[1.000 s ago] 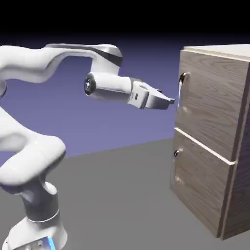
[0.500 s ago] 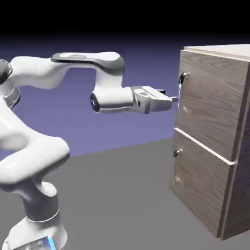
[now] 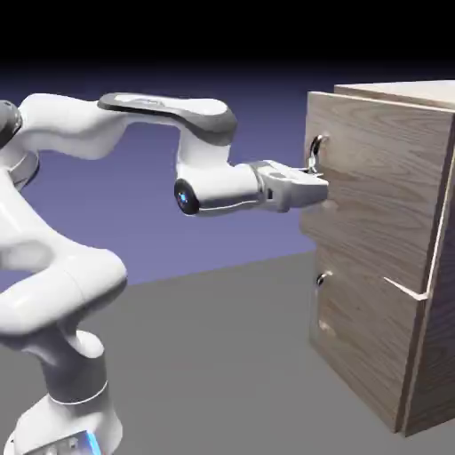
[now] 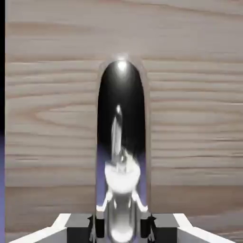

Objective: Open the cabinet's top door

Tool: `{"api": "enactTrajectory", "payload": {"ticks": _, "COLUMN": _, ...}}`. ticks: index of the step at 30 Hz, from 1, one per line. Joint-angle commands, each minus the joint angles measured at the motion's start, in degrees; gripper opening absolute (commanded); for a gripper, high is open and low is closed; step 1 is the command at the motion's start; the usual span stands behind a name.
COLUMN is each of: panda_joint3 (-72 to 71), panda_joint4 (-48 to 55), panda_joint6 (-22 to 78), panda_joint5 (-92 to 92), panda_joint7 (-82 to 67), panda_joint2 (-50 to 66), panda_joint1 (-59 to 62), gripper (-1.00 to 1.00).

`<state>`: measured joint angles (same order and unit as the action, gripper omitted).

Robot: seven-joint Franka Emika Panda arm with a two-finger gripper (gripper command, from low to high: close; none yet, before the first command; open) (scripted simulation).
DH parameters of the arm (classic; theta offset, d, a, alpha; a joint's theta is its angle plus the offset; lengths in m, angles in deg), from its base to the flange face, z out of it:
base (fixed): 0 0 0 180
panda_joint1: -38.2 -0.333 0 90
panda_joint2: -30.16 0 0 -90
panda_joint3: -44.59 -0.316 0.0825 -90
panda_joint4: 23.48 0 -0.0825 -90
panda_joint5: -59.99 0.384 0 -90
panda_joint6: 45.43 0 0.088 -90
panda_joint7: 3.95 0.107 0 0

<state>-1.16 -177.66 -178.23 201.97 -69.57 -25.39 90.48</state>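
Observation:
The light-brown wood-grain cabinet (image 3: pixel 431 338) stands at the exterior view's right. Its top door (image 3: pixel 378 191) stands a little out from the cabinet's front, with its left edge ahead of the lower panel. My gripper (image 3: pixel 318 184) reaches in level from the left and is shut on the door's curved silver handle (image 3: pixel 315 149), low on the bar. In the hand view the shiny handle (image 4: pixel 121 118) runs up the middle over the door's wood (image 4: pixel 47 118). The gripper (image 4: pixel 121 230) clamps the bar, with a grey fingertip (image 4: pixel 97 228) pressed on each side.
Below the top door is a shorter wood-grain panel (image 3: pixel 355 347) with a curved silver handle. The grey table (image 3: pixel 222 355) stretches between the robot's base (image 3: pixel 71 409) and the cabinet. The arm's elbow (image 3: pixel 200 120) arches above the hand.
The hand moved right to the handle and its jaws closed on the bar. The top door's front has since come out toward the exterior view's left.

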Motion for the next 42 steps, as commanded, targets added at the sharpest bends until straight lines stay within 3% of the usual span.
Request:
{"api": "enactTrajectory", "payload": {"ticks": 1, "panda_joint3": 2.07, "panda_joint4": -1.43, "panda_joint6": 2.35, "panda_joint5": -2.14, "panda_joint7": 0.32, "panda_joint2": -0.31, "panda_joint1": -0.82, "gripper": -1.00}}
{"api": "enactTrajectory", "payload": {"ticks": 10, "panda_joint3": 20.21, "panda_joint4": -8.84, "panda_joint6": 24.70, "panda_joint5": -23.52, "panda_joint7": 0.89, "panda_joint2": -0.18, "panda_joint1": -1.32, "gripper": -1.00}}
{"api": "enactTrajectory", "payload": {"ticks": 18, "panda_joint3": 34.28, "panda_joint4": -6.27, "panda_joint6": 44.15, "panda_joint5": -43.43, "panda_joint7": -3.17, "panda_joint2": 8.57, "panda_joint1": 3.56, "gripper": -1.00}}
{"api": "enactTrajectory", "payload": {"ticks": 29, "panda_joint3": 46.44, "panda_joint4": 10.25, "panda_joint6": 67.01, "panda_joint5": -66.87, "panda_joint7": -11.75, "panda_joint2": 30.84, "panda_joint1": 7.18, "gripper": -1.00}}
{"api": "enactTrajectory", "payload": {"ticks": 42, "panda_joint3": 50.24, "panda_joint4": 37.01, "panda_joint6": 87.26, "panda_joint5": -82.06, "panda_joint7": -18.97, "panda_joint2": 55.42, "panda_joint1": 7.45, "gripper": -1.00}}
